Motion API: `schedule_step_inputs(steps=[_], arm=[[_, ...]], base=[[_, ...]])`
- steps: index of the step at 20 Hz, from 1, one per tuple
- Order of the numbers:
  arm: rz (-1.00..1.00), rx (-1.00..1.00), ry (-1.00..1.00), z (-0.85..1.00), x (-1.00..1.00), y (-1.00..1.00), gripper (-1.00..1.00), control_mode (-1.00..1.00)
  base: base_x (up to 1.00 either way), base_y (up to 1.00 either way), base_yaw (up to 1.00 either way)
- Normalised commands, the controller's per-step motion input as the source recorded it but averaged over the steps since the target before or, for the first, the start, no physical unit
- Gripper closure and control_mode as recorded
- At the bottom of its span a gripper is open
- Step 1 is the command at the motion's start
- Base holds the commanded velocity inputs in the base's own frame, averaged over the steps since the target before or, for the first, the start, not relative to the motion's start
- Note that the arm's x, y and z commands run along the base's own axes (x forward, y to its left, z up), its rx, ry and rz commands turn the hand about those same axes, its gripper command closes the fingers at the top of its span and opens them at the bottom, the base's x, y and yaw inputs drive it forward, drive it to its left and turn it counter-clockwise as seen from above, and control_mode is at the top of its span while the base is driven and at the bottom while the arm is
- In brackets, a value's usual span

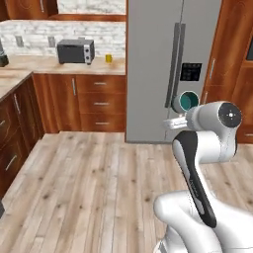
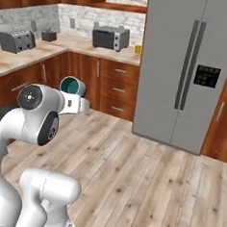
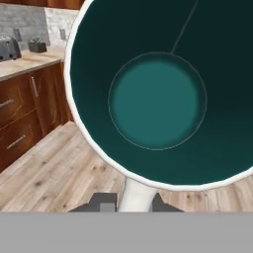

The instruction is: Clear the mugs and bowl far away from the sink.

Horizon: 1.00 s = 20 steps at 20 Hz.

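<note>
A mug with a teal inside and pale rim (image 3: 157, 99) lies on its side in my gripper (image 3: 134, 203), mouth toward the hand camera. The jaws are shut on its white handle (image 3: 136, 193). From the base, the same mug (image 1: 187, 101) (image 2: 72, 86) hangs in mid-air above the wooden floor, just past the arm's white hand. A small yellow mug (image 1: 108, 58) (image 2: 138, 49) stands on the far counter, right of the microwave. The bowl and the sink are out of view.
A tall grey fridge (image 1: 168, 69) (image 2: 196, 69) stands ahead. The microwave (image 1: 75, 51) (image 2: 110, 38) and a toaster (image 2: 16, 40) sit on wooden counters with drawers below. Open wooden floor (image 1: 99, 188) lies between me and the cabinets.
</note>
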Motion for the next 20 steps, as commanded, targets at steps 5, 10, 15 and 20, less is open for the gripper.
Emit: schedule_step_inputs(steps=[5,10,15,20], arm=[[0.0,0.0,0.0,0.0,0.0,0.0,1.0,1.0],[0.0,0.0,0.0,0.0,0.0,0.0,1.0,1.0],[0.0,0.0,0.0,0.0,0.0,0.0,1.0,1.0],[0.0,0.0,0.0,0.0,0.0,0.0,1.0,1.0]], base=[[1.0,1.0,-0.31],[1.0,1.0,-0.29],[1.0,0.99,-0.3],[1.0,0.94,-0.28]])
